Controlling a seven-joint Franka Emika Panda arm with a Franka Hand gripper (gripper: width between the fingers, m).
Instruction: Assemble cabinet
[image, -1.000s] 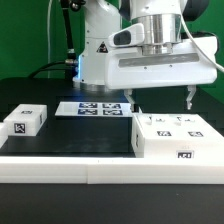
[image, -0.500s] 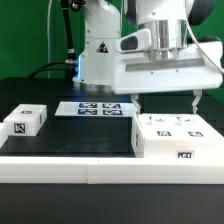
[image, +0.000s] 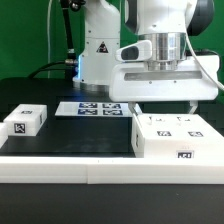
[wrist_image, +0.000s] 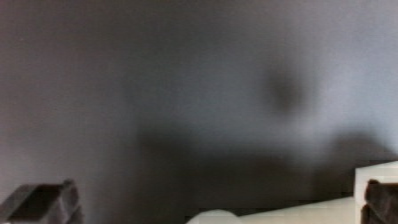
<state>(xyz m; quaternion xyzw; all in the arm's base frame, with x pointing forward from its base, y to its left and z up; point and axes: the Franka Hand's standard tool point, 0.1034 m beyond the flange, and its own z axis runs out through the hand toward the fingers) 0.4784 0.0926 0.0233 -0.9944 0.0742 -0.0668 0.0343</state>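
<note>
White cabinet body (image: 160, 140) — jaws spread behind its far edge, seemingly clear.

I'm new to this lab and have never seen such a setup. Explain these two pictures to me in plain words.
The white machine is a robot arm. Its two-fingered end effector hangs open and empty just behind the cabinet body, a large white box with black-and-white tags. One picture comes from a camera standing off the arm. The other, very blurry, comes from a camera on the wrist, and two dark fingertips show in it. On the black table there is also a small tagged panel, toward the exterior view's left, and the flat marker board, which is rig equipment, not furniture. A white rail runs along the front.
</note>
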